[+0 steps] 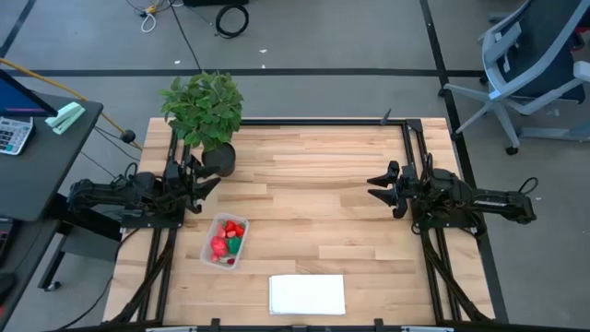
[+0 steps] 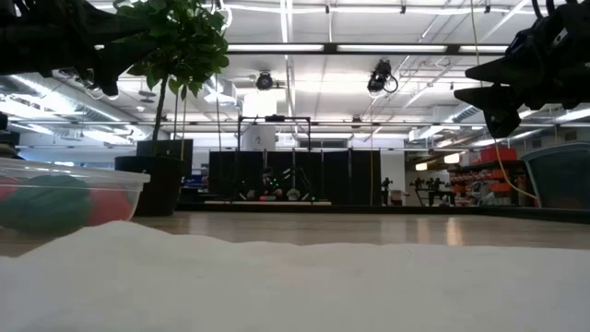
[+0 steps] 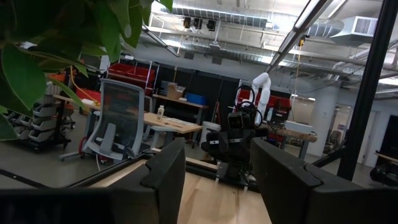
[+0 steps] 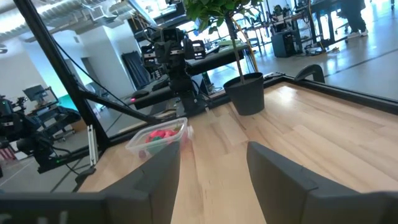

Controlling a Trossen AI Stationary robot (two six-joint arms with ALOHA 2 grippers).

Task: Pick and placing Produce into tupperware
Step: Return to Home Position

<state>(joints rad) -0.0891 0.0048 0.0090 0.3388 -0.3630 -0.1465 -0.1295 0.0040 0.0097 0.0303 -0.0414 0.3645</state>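
The clear tupperware [image 1: 226,241] stands on the table near its left side, in front of the left arm, and holds red, pink and green produce [image 1: 229,236]. It also shows in the right wrist view [image 4: 158,136] and at the low view's left edge [image 2: 64,195]. My left gripper [image 1: 210,182] is open and empty, raised by the table's left edge next to the potted plant. My right gripper [image 1: 376,188] is open and empty, raised near the right side, fingers pointing toward the table's middle.
A potted plant in a dark pot [image 1: 208,115] stands at the far left, close to the left gripper. A flat white sheet [image 1: 307,294] lies at the near edge. Bare wood [image 1: 313,203] stretches between the two arms. A black frame [image 1: 304,120] edges the table.
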